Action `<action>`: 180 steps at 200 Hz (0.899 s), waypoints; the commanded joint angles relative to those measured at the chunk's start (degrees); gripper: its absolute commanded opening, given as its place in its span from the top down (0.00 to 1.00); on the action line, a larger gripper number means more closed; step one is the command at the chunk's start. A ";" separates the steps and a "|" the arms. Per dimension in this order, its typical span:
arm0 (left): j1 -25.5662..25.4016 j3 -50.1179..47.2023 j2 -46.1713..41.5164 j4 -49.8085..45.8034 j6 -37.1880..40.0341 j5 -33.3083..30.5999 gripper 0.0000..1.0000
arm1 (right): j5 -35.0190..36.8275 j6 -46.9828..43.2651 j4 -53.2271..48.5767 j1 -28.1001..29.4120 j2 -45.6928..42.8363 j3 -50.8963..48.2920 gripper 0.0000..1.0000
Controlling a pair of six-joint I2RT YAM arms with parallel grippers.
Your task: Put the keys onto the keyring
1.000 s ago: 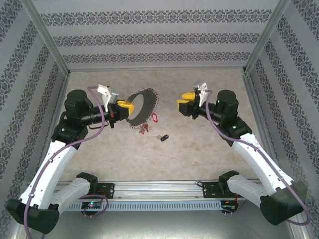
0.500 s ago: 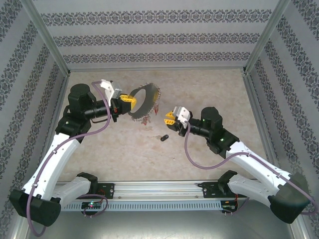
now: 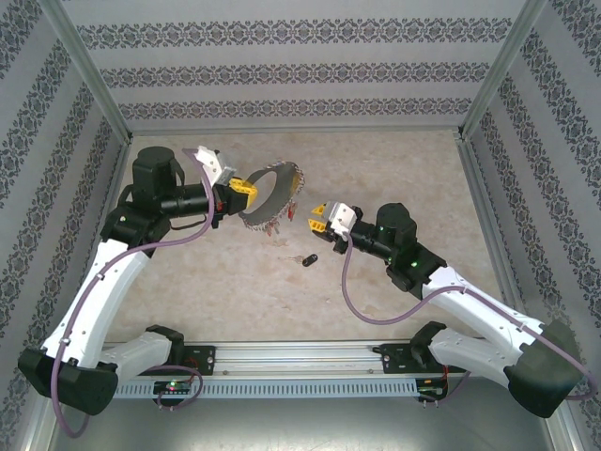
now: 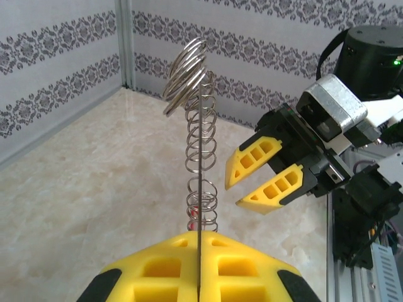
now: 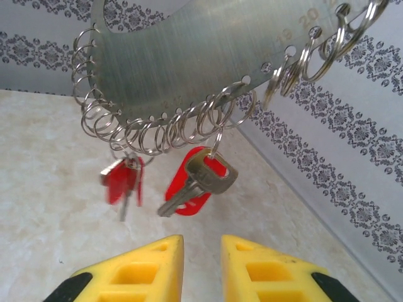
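Left gripper [image 4: 198,255]: clamped on the keyring [image 5: 189,50], held upright above mid-table [image 3: 394,160].
Right gripper [image 5: 201,251]: empty, narrowly parted, beside ring.
Done: two red-tagged keys [image 5: 192,179] hang on loops.
Outstanding: black-headed key [image 3: 309,258] lies mid-table.

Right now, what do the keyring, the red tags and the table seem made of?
The keyring: brushed grey metal, fine lines, dull sheen. The red tags: probably plastic, smooth, evenly coloured. The table: beige marble-look surface, real material unclear.
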 commanded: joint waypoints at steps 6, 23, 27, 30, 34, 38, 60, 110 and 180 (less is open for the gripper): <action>0.31 3.30 0.50 -8.16 5.79 1.29 1.00 | -2.51 -0.73 2.18 0.08 0.61 1.59 0.79; 0.31 3.44 0.39 -8.96 6.04 0.91 1.00 | -0.80 -0.95 3.75 0.64 0.87 1.33 0.79; 0.33 3.43 0.35 -9.14 6.21 0.66 1.00 | -0.39 -0.86 4.01 0.73 0.95 1.38 0.80; 0.27 3.44 0.39 -9.34 6.16 0.34 1.00 | -0.10 -0.82 4.20 0.71 1.01 1.41 0.80; 0.32 3.51 0.29 -9.48 6.11 -0.18 1.00 | 0.15 -0.77 4.35 0.69 1.07 1.48 0.80; 0.27 3.65 0.38 -9.64 5.91 -0.77 1.00 | 0.07 -0.77 4.44 0.74 1.20 1.57 0.80; 0.28 6.97 2.83 -16.19 4.59 -9.15 1.00 | 1.03 -0.57 3.61 0.77 1.80 1.80 0.80; -2.51 21.40 14.45 -42.02 9.77 -25.09 1.00 | 2.53 1.80 4.46 1.04 2.09 -0.80 0.77; -5.18 30.65 15.37 -47.01 10.87 -23.60 1.00 | 4.77 8.78 13.95 8.57 6.91 -3.01 0.78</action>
